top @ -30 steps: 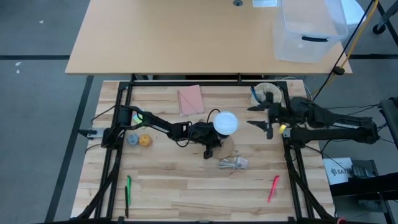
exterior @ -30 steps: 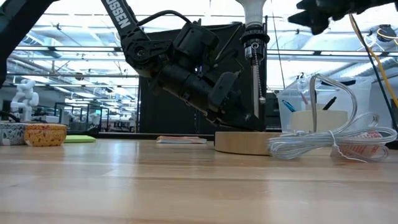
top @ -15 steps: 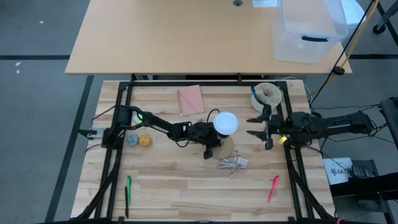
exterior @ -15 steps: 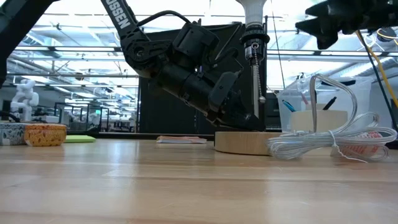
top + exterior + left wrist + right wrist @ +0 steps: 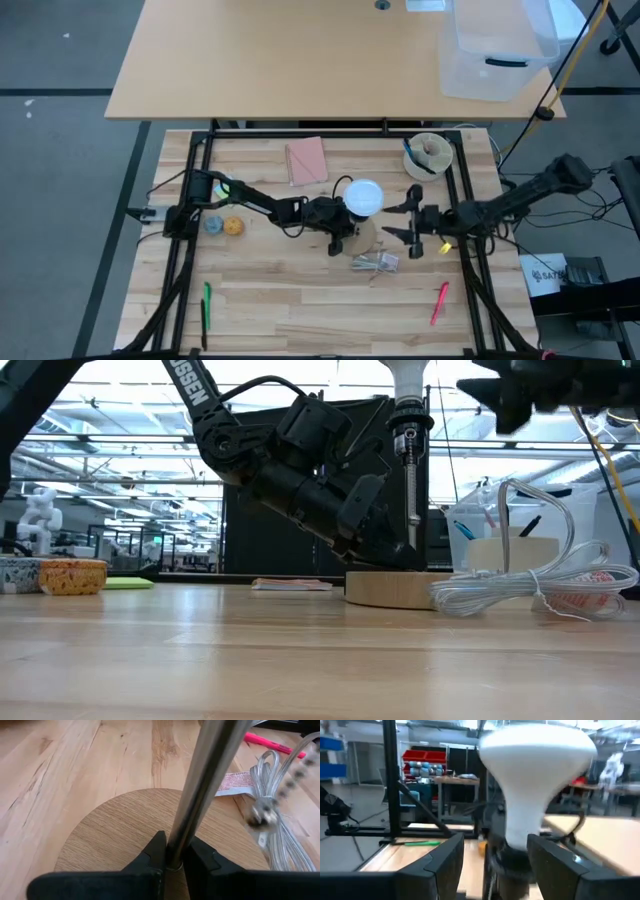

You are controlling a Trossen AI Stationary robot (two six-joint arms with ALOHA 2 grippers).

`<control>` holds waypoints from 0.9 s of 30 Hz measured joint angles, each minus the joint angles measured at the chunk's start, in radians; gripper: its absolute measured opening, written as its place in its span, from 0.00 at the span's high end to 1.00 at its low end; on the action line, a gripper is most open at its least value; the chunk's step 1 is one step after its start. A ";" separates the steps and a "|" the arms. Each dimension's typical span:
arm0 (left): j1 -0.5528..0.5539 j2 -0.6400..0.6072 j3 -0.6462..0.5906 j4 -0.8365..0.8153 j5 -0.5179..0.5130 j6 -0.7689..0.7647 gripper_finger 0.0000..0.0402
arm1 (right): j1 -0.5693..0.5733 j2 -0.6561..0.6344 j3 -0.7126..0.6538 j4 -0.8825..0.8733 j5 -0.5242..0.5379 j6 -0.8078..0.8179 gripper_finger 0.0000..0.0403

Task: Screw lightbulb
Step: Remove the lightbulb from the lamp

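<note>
Right tool [image 5: 398, 222], jaws wide, sat at three o'clock of the lightbulb [image 5: 363, 196]; left tool [image 5: 172, 865] clamped the lamp stem [image 5: 205, 785]. Best squeeze evenly, twist gently.

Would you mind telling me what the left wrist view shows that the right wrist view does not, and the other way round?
Only the left wrist view shows the left gripper shut on the metal lamp pole just above the round wooden base, with the coiled clear cord and a red marker on the table beyond. Only the right wrist view shows the lightbulb, its white dome upright on top of the socket, between the right gripper's open fingers. Both share the same lamp, seen at opposite ends, and the wooden tabletop.
</note>
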 joint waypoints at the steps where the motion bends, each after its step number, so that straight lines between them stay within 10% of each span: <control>1: 0.000 0.000 0.000 0.000 -0.001 0.000 0.90 | 0.011 0.026 0.023 0.007 0.025 -0.023 0.48; 7: 0.000 0.000 0.000 0.000 -0.008 -0.010 0.90 | 0.051 0.161 0.146 -0.057 0.286 -0.054 0.48; 27: 0.000 0.000 -0.001 0.006 -0.033 -0.013 0.90 | 0.050 0.505 0.388 0.006 0.550 0.007 0.48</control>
